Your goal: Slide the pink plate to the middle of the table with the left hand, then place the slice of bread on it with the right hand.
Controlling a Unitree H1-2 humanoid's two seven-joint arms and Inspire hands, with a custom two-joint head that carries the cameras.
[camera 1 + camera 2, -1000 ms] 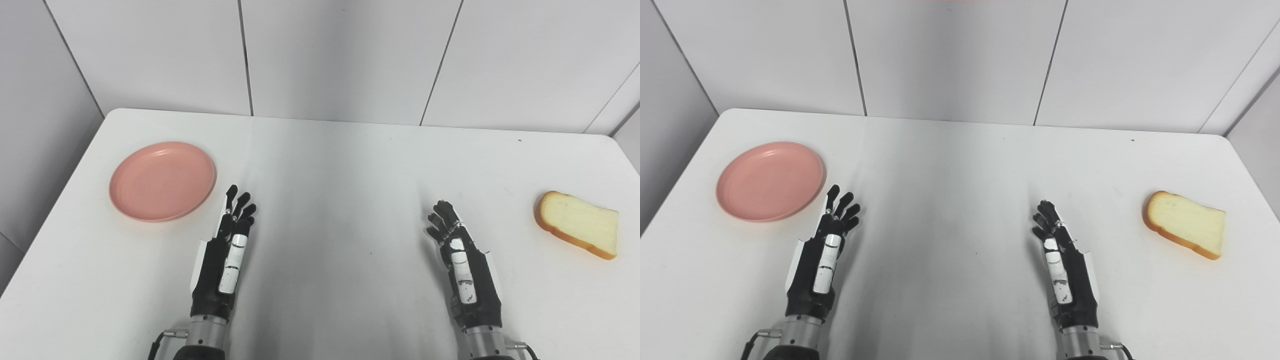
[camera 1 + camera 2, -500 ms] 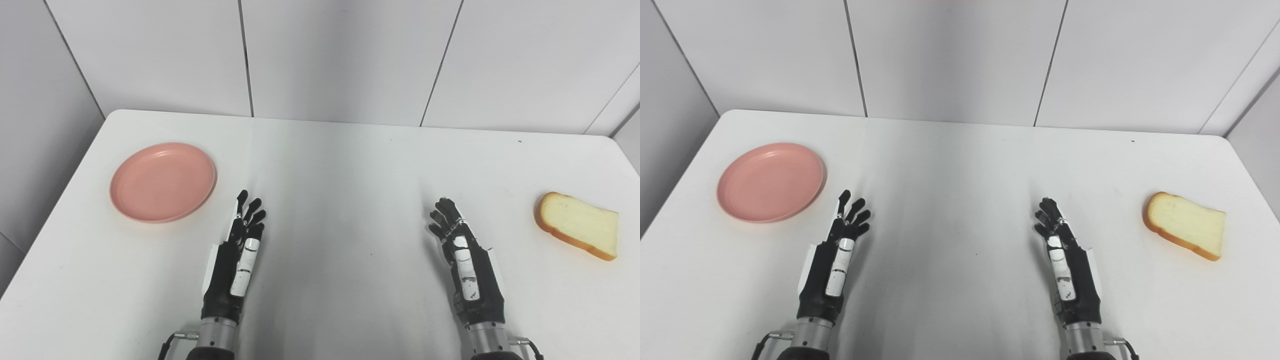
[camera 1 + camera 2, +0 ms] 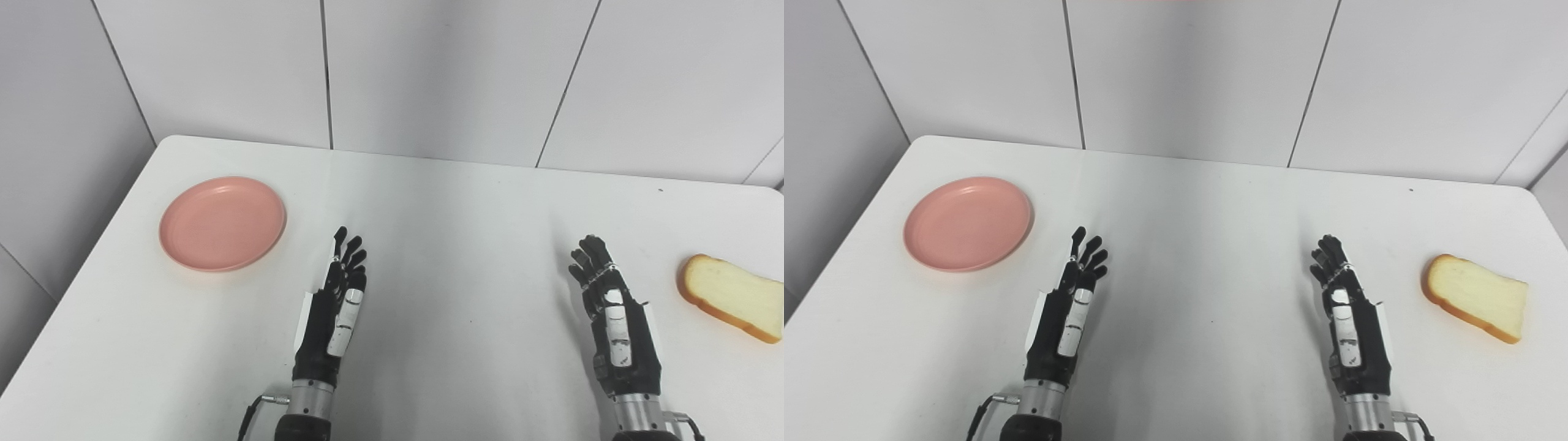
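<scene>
Bread (image 3: 1475,297) lay flat at the table's right side, its rounded crust end toward the table's middle and its long axis running from there out to the right and slightly nearer the robot. In the left eye view the picture's right edge cut off its squared end; the right eye view showed the whole slice. Both forearms were cut off by the bottom edge. The pink plate (image 3: 223,223) sat upright and whole on the left side of the white table (image 3: 453,202), being round with no long axis. The left hand (image 3: 334,306) hovered palm inward, fingers extended and empty, near the plate's right side but apart from it. The right hand (image 3: 1350,318) was likewise unclenched and empty, fingers slightly curled, well apart from the bread.
</scene>
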